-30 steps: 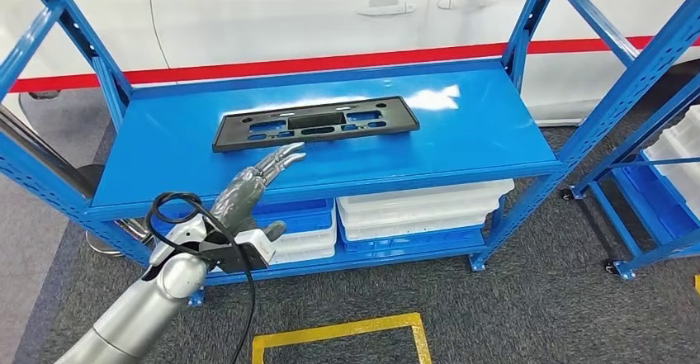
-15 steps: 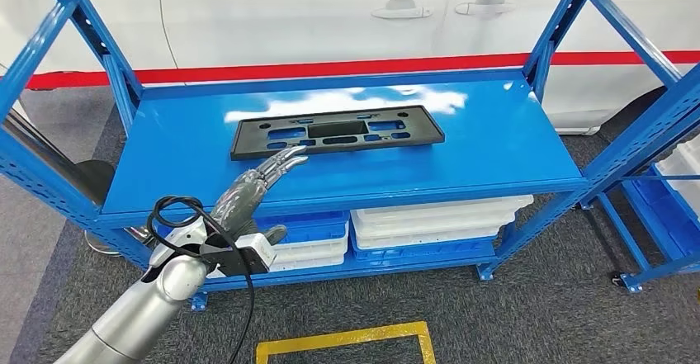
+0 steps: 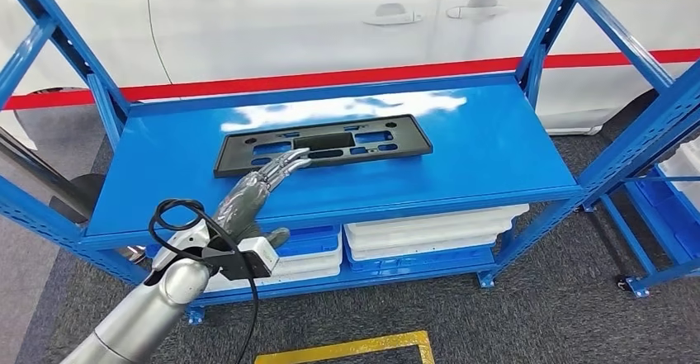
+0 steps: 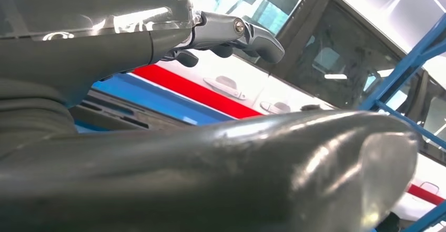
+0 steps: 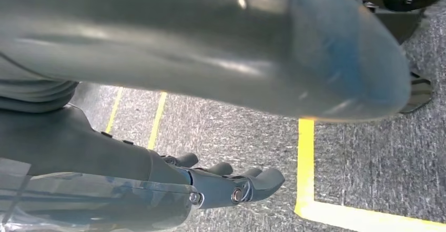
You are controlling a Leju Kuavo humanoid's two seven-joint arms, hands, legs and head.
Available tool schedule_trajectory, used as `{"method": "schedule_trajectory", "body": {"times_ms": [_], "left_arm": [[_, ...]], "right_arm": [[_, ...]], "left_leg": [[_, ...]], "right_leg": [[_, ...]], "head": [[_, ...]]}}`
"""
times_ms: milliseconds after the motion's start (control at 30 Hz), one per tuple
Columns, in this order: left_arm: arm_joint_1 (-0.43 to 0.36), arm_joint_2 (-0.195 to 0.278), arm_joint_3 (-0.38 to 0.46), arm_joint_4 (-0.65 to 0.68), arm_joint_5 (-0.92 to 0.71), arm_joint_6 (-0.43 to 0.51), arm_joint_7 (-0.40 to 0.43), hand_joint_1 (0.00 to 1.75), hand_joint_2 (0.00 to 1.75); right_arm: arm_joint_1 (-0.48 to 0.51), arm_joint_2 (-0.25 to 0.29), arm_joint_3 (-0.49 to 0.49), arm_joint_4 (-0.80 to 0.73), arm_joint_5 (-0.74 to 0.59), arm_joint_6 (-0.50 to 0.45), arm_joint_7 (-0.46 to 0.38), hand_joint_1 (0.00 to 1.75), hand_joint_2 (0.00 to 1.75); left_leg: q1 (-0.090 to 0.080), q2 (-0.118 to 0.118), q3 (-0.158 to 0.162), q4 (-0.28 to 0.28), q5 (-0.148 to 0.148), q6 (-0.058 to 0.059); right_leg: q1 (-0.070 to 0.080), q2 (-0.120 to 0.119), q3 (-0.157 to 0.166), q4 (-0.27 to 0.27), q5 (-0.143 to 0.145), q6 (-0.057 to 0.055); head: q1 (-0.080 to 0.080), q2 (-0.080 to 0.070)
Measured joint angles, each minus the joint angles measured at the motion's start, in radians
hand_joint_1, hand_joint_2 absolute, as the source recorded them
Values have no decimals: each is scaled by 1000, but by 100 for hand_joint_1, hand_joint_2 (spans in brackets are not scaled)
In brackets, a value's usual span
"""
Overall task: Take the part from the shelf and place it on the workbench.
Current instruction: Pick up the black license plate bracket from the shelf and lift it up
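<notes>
One part [image 3: 323, 144], black, flat, long, with cutouts, is seen lying on the top deck of the blue shelf [image 3: 495, 145]; its long axis runs side to side along the deck, slightly raised toward the right end, its face up. One left hand [image 3: 257, 186] is reached out over the shelf's front edge, fingers [image 3: 289, 163] stretched forward and held close together, nothing grasped; the fingertips are seen at the part's near edge, left of its middle, contact cannot be told. From the fingertips the part extends mostly to the right and away, with a shorter stretch to the left. In the left wrist view the hand [image 4: 158, 37] is seen with fingers [image 4: 247, 32] extended, released, nothing between them and the thumb. One right hand [image 5: 158, 184] is seen in its wrist view above grey carpet [image 5: 368, 174], fingers [image 5: 247, 182] loosely bent, holding nothing, apart from the thumb. Several yellow floor lines are seen around those fingers. Below the left hand's fingers, on the lower deck, two stacks of trays are counted: one blue and white stack [image 3: 309, 244] and one white stack [image 3: 433, 228] to the right. One white car [image 3: 289, 17] with a red stripe is seen beyond the shelf, past the fingertips. A second blue rack [image 3: 660, 133] is seen far right of the fingers.
</notes>
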Motion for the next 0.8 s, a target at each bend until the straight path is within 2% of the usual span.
{"method": "schedule_trajectory", "body": {"times_ms": [33, 67, 100, 233, 267, 300, 367, 400, 433, 467, 533, 567, 600, 633, 733, 800], "left_arm": [[0, 0, 0, -1, 0, 0, 0, 0, 0], [0, 0, 0, -2, -1, 1, 0, 0, 0], [0, 1, 0, -4, -2, 1, 1, 0, 0], [0, 2, -1, -10, -7, 2, 1, 0, 0], [-1, 2, -1, -12, -7, 2, 1, 0, 0], [-1, 2, -1, -14, -7, 2, 1, 0, 0], [0, 2, -1, -14, -7, 2, 1, 0, 0], [2, 2, -1, -14, -7, 2, 1, 0, 0], [3, 2, -2, -14, -7, 2, 2, 0, 0], [3, 2, -3, -14, -7, 2, 2, 0, 0], [4, 2, -3, -15, -8, 2, 4, 0, 0], [3, 2, -4, -15, -9, 2, 4, 0, 0], [3, 2, -4, -16, -10, 2, 5, 0, 0], [3, 2, -4, -17, -10, 2, 6, 0, 0], [4, 2, -6, -20, -10, 3, 7, 0, 0], [3, 2, -6, -22, -10, 3, 8, 0, 0]], "right_arm": [[0, 0, 0, 0, 0, 0, 0, 0, 0], [0, 0, 0, 0, 0, 0, 0, 0, 0], [0, 0, 0, 0, 0, 0, 0, 0, 0], [-3, 1, 0, 0, 0, 0, -1, 0, 0], [-4, 2, 0, 0, 0, 0, -1, 0, 0], [-4, 2, 0, 0, 0, 0, -1, 0, 0], [-3, 2, 0, 0, 0, 0, -1, 0, 0], [-2, 2, 0, 0, 0, 0, -1, 0, 0], [-1, 2, 0, 0, 0, 0, -1, 0, 0], [0, 2, 0, 0, 0, 0, -1, 0, 0], [1, 2, 0, 0, -1, 0, -1, 0, 0], [0, 2, 0, 0, -1, 0, -1, 0, 0], [-1, 2, 0, 0, -2, 0, -1, 0, 0], [-1, 2, 0, 0, -2, 0, -1, 0, 0], [-1, 2, 0, 0, -2, 0, -1, 0, 0], [0, 2, 0, 0, -2, 0, -2, 0, 0]], "left_leg": [[0, 1, 27, -64, 31, 0], [-1, 1, 48, -113, 49, 4], [-2, 0, 60, -142, 54, 8], [-3, -4, 69, -159, 48, 33], [-1, -3, 72, -163, 48, 39], [0, -3, 75, -166, 47, 44], [-1, -2, 77, -166, 43, 50], [-1, -2, 79, -166, 41, 50], [-1, -2, 81, -166, 38, 50], [-1, -3, 87, -166, 34, 49], [-1, -4, 100, -166, 25, 44], [-3, -5, 105, -165, 20, 40], [-5, -4, 107, -165, 17, 35], [-6, -4, 108, -166, 14, 29], [-7, -3, 111, -164, 3, 12], [-6, -2, 84, -98, -35, 4]], "right_leg": [[1, 1, 3, 6, -8, 6], [1, 1, 4, 11, -14, 12], [3, 2, 3, 14, -18, 17], [-1, 0, -1, 27, -32, 38], [-3, 0, -15, 57, -49, 43], [-5, 0, -44, 112, -76, 48], [-6, 0, -121, 243, -126, 55], [-7, -1, -152, 289, -133, 57], [-7, -1, -165, 295, -117, 57], [-7, -1, -159, 268, -84, 56], [-7, -1, -106, 138, -2, 50], [-5, -1, -80, 78, 22, 45], [-2, 0, -64, 41, 31, 40], [1, 1, -57, 26, 27, 35], [-1, 2, -48, 16, 22, 20], [-6, 0, -38, 8, 20, 7]], "head": [[0, 0], [0, 0], [0, 0], [0, 0], [0, 0], [0, 0], [0, 0], [0, 0], [0, 0], [0, 0], [0, 0], [0, 0], [0, 0], [0, 0], [0, 0], [0, 0]]}}
